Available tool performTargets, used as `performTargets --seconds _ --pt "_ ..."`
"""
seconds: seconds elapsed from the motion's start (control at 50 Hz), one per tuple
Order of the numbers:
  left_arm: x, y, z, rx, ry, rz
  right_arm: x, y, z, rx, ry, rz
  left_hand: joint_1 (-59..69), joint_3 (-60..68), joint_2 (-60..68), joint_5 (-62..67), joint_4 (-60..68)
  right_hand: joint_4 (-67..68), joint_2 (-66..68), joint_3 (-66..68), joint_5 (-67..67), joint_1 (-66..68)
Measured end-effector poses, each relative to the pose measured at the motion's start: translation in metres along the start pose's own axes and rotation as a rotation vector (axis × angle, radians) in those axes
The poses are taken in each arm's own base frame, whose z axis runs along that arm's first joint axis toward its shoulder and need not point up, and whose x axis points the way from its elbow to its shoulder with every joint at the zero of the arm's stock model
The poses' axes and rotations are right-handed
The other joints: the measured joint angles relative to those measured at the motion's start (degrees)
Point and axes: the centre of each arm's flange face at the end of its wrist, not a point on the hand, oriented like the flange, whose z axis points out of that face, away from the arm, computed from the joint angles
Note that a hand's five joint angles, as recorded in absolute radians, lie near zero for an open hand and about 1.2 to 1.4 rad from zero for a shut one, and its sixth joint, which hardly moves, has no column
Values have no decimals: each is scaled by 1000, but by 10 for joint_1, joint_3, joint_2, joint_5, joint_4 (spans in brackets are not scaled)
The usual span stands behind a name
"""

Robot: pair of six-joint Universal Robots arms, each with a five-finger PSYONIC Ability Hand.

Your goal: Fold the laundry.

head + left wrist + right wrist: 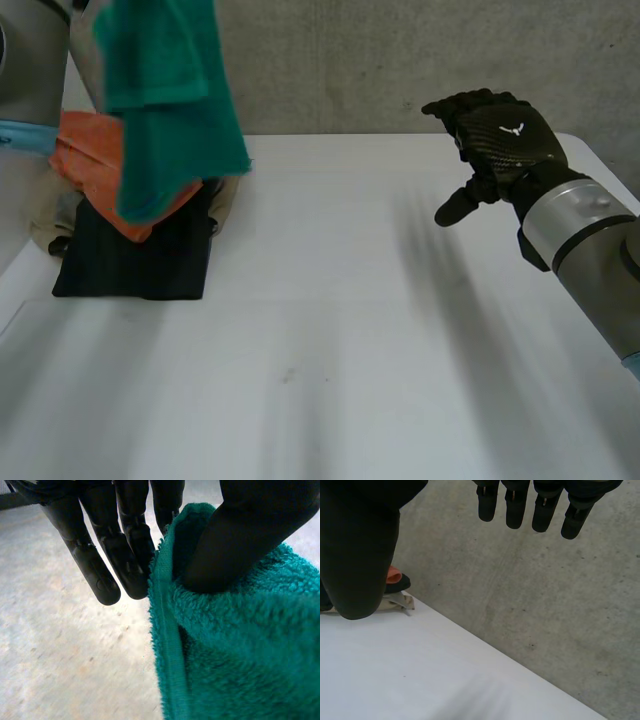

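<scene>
Teal towel (240, 645) pinched betw. left hand (125, 545) thumb & fingers; right hand (495, 140) slack, well apart.

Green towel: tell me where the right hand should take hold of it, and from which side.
Pinch its lower hanging corner, coming in from the table's middle. The green towel hangs from the left hand, which pinches its hemmed edge, so that corner dangles free, facing the open right hand, probably with nothing between.
</scene>
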Motion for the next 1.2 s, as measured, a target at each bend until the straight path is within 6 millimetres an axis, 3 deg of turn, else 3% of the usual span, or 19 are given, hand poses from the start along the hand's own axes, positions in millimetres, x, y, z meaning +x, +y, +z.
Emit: performTargets --seconds 0.08,0.18,0.26,0.32,0.38,0.42,0.44,0.52,0.68,0.86,0.94,1.0,1.06,1.2 --pt "16 -10 -8 -32 12 -50 8 0 3 0 20 2 0 0 0 0 0 0 0 0 0 0" --pt "32 16 -34 -198 29 -79 18 4 8 -12 45 10 0 0 0 0 0 0 0 0 0 0" --pt "49 64 -88 -465 72 -93 28 10 14 -44 66 23 0 0 0 0 0 0 0 0 0 0" --pt "57 88 -121 -601 99 -93 32 15 16 -73 67 30 0 0 0 0 0 0 0 0 0 0" --pt "67 118 -181 -807 146 -73 34 25 20 -143 45 39 0 0 1 0 0 0 0 0 0 0" --pt "68 123 -191 -839 155 -65 33 28 20 -162 35 41 0 0 1 0 0 0 0 0 0 0" --pt "69 130 -215 -903 173 -41 30 35 20 -213 2 43 0 0 1 0 0 0 0 0 0 0" --pt "68 130 -240 -937 197 1 14 52 17 -341 -108 56 0 0 1 0 0 0 0 0 0 0" --pt "68 86 -230 -796 209 14 -36 81 12 -471 -275 173 0 0 1 0 0 0 0 0 0 0" --pt "69 30 -214 -655 217 -39 -95 117 31 -391 -288 374 0 0 1 0 0 0 0 0 0 0" --pt "69 15 -209 -614 213 -51 -107 124 37 -363 -262 388 0 0 1 0 0 49 49 50 39 42" --pt "67 -4 -198 -549 202 -64 -117 127 44 -331 -217 370 0 0 1 0 0 440 455 441 433 444" --pt "65 -12 -191 -511 194 -67 -111 114 50 -286 -179 335 0 0 1 0 0 551 555 550 529 512" --pt "59 -9 -177 -484 156 -66 -45 15 62 36 -21 140 0 1 2 0 0 561 556 559 530 512"
